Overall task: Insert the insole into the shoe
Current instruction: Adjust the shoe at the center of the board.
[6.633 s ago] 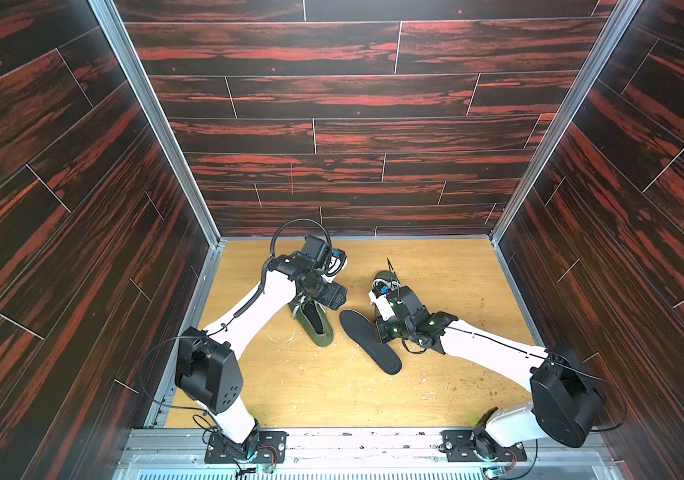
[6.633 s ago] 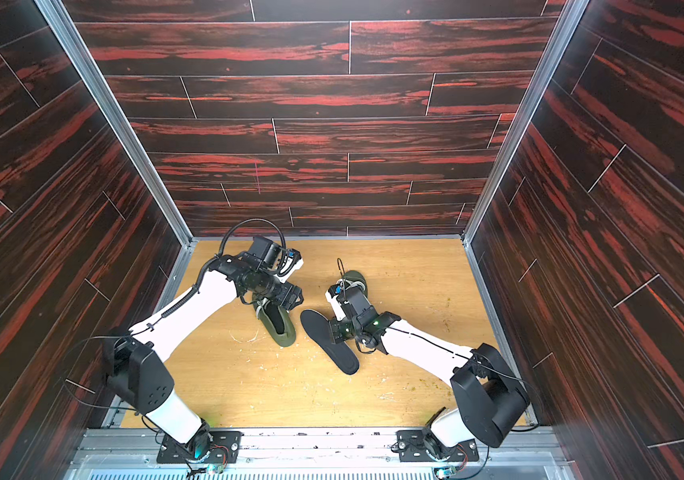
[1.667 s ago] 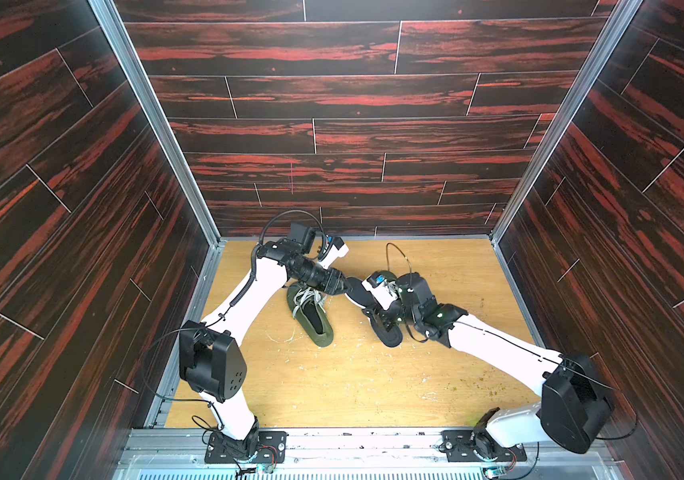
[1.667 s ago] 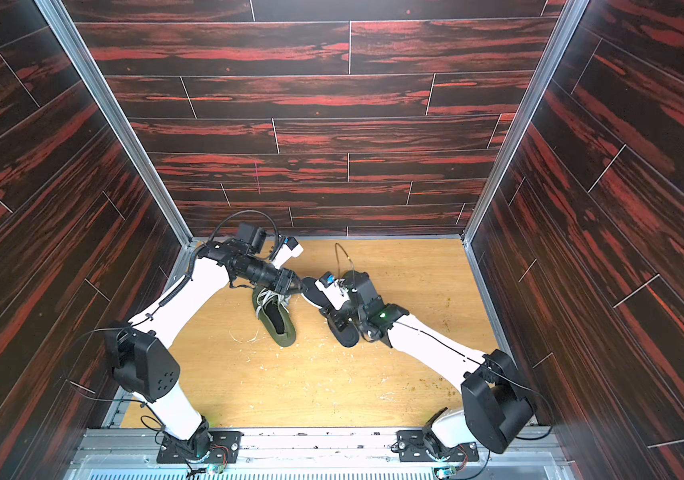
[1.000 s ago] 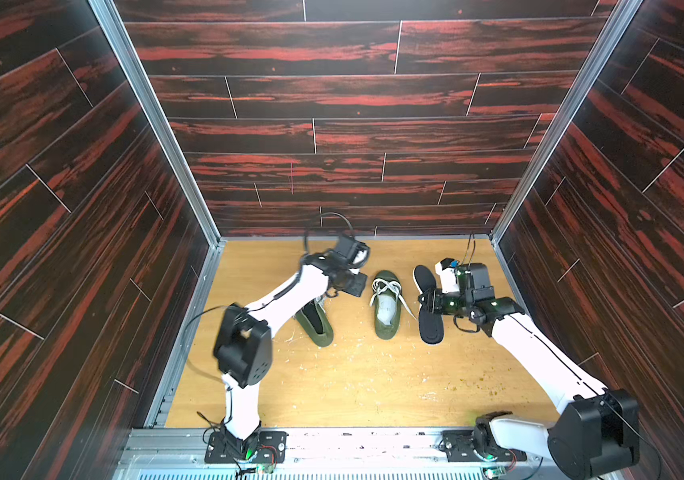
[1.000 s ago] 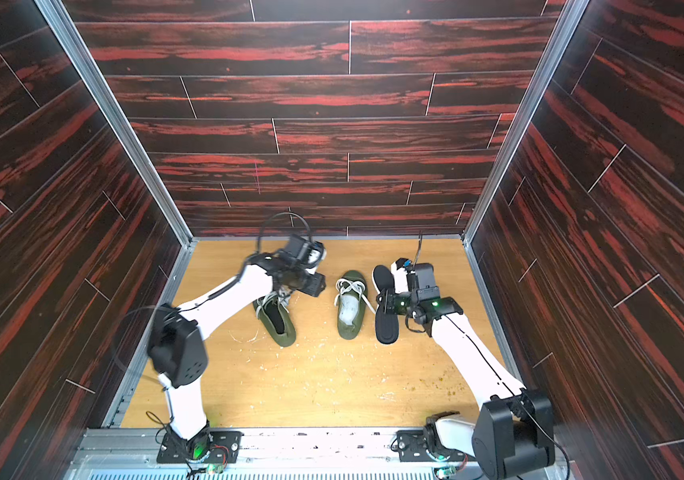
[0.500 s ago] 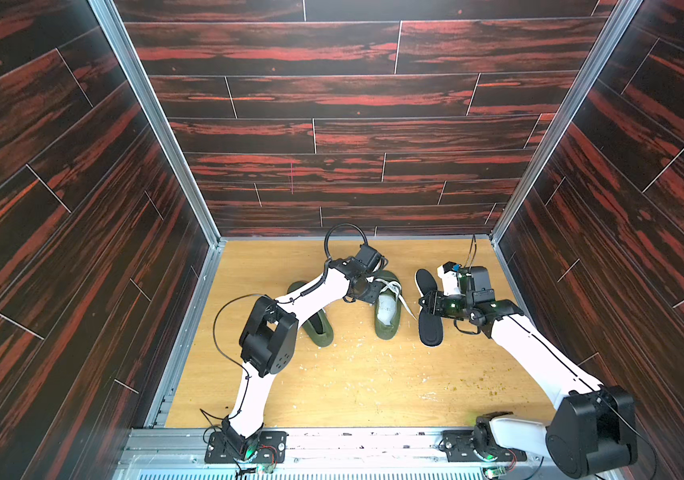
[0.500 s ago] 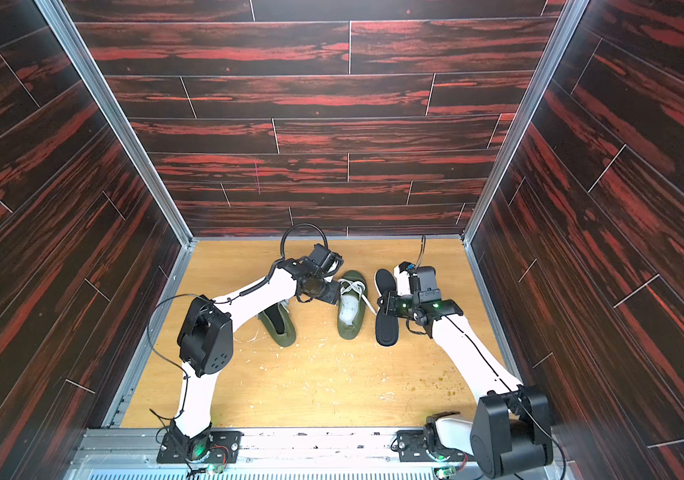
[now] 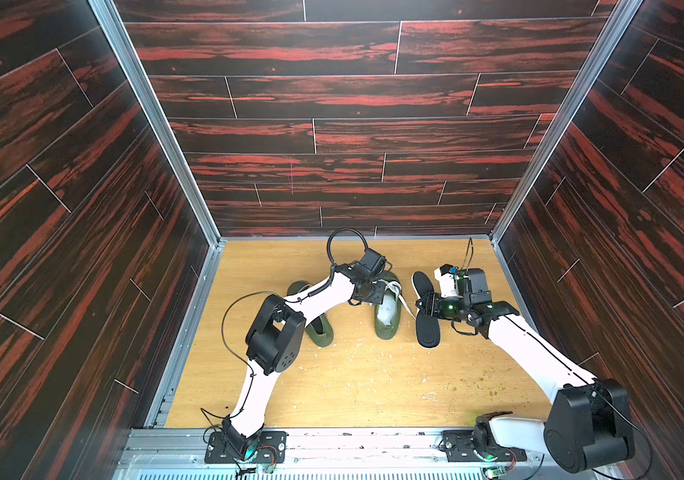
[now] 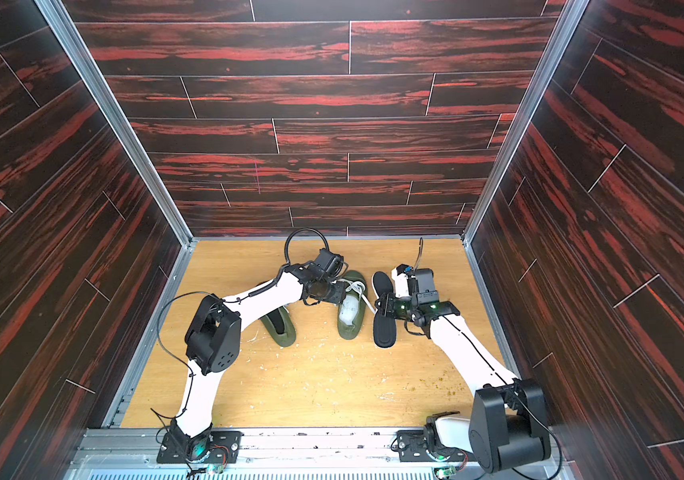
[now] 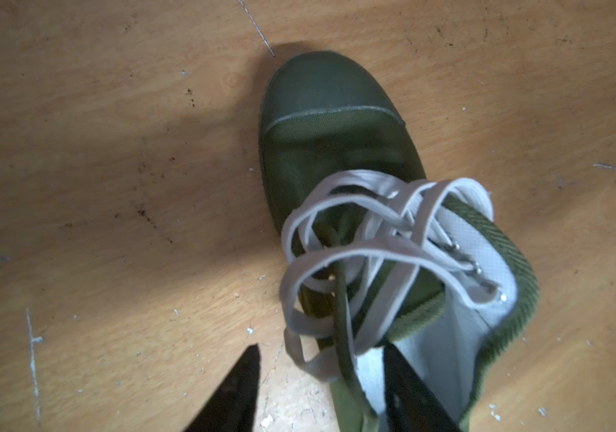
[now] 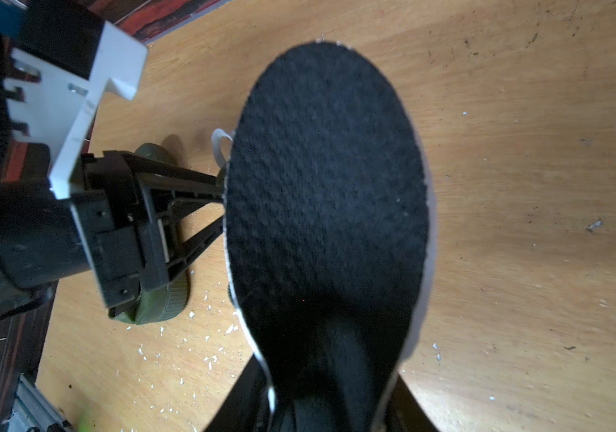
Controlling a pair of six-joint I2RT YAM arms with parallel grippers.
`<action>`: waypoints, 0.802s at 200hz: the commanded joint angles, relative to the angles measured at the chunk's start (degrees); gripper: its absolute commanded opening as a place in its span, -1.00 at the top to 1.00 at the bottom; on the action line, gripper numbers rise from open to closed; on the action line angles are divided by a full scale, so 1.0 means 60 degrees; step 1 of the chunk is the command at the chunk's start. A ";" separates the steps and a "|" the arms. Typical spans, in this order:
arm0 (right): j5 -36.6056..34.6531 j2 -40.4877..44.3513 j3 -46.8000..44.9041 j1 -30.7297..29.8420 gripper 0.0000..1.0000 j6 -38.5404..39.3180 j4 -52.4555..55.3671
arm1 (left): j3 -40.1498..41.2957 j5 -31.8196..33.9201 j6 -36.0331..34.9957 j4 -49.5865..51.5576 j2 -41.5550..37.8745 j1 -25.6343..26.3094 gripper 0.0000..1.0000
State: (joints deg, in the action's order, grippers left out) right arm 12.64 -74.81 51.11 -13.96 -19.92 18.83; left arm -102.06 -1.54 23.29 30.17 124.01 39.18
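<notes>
**Insole Gripped Beside the Shoe, Not Yet Inside**

A scuffed wooden surface (image 9: pixel 353 382) lay boxed in by dark, red-streaked plank walls (image 9: pixel 332 95). In a top view the green laced shoe (image 9: pixel 387 322) stood near the middle. A second shoe (image 9: pixel 321 332) sat toward the left arm's side, partly under that arm. The left hand (image 9: pixel 375 297) hung at the laced shoe's mouth. The right hand (image 9: pixel 425 305) was clamped on the black insole (image 9: pixel 427 332), which sat just beside the shoe and wholly outside it.

From the left wrist I saw that hand's fingers (image 11: pixel 237 392) standing apart. One was over the shoe's white lining (image 11: pixel 460 336), the other over bare wood, with loose white laces (image 11: pixel 355 254) between them.

From the right wrist the insole (image 12: pixel 329 187) filled the frame, pinched between two dark fingers (image 12: pixel 233 407). The shoe's heel (image 12: pixel 164 303) showed behind the left hand (image 12: pixel 201 204).
</notes>
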 commanded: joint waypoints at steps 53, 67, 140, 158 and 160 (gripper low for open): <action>0.0680 -0.0283 -0.0216 -0.0074 0.20 0.0120 -0.0142 | 0.1861 0.0454 0.1981 -0.1793 -0.0964 0.0034 0.81; 0.0762 -0.0373 -0.0321 -0.0253 0.21 0.0105 -0.0243 | 0.2608 0.0820 0.2739 -0.2410 -0.1480 0.0040 0.90; 0.0803 -0.0958 -0.0320 -0.1120 0.21 -0.0090 -0.0703 | 0.4653 0.2264 0.4394 -0.3119 -0.2934 0.0672 0.79; 0.0658 -0.0894 -0.0207 -0.1091 0.21 0.0045 -0.0481 | 0.4435 0.2297 0.4160 -0.2422 -0.2996 0.0850 0.38; 0.0642 -0.0881 -0.0190 -0.1088 0.21 0.0070 -0.0456 | 0.4429 0.2316 0.4113 -0.2374 -0.3033 0.0863 0.34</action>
State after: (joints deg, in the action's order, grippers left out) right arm 16.97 -80.27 49.21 -20.58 -20.12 15.46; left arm -74.24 9.50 47.86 12.27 109.01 42.89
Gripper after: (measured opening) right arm 0.397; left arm 0.205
